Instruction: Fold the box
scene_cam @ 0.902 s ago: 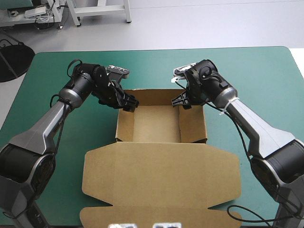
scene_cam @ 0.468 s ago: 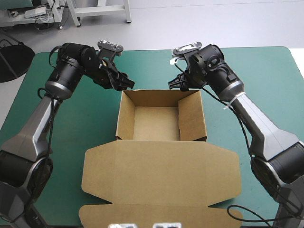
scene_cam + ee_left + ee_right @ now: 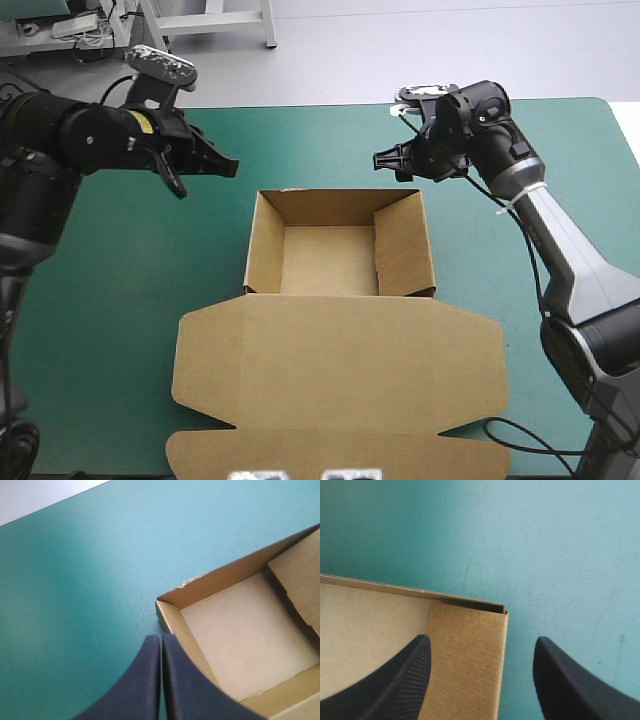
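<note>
No legible text or markings.

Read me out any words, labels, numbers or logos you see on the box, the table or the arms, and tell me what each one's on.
No text can be read in any view.
The box: plain brown board wherever it shows, no print, label or logo.
The teal-green cover: no markings.
A small yellow sticker on the left arm: too small to read, if it carries text at all.

I see my left gripper, black fingers pressed together, tips well above the height of the brown box. The teal-green cover spreads outside the box's raised walls.
</note>
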